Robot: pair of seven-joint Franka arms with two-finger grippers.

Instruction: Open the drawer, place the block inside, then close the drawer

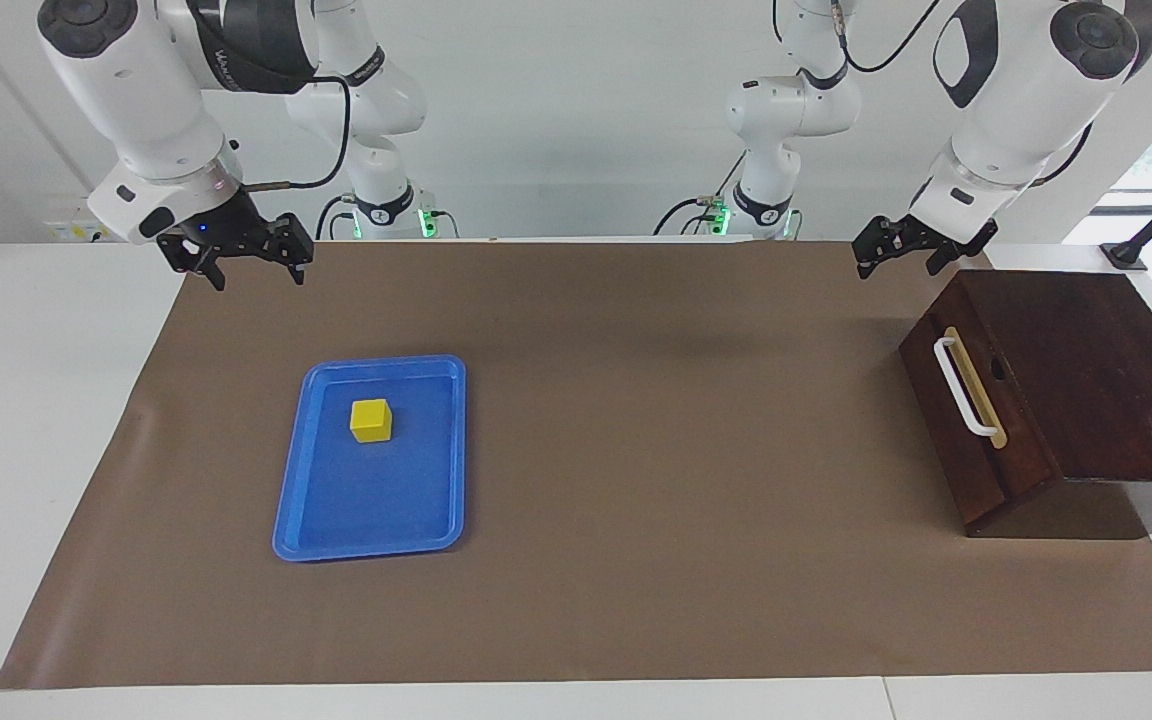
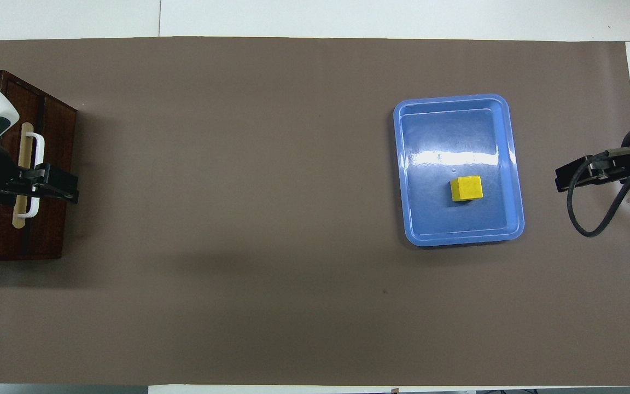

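Note:
The drawer is shut in its dark wooden box at the left arm's end of the table. Its white bar handle faces the middle of the table. The yellow block lies in the blue tray toward the right arm's end; it also shows in the overhead view. My left gripper is open and empty, raised near the middle of the box's handle side and apart from the handle. In the overhead view my left gripper covers the handle. My right gripper is open and empty, raised over the right arm's end of the mat, away from the tray.
A brown mat covers most of the white table. The blue tray holds only the block.

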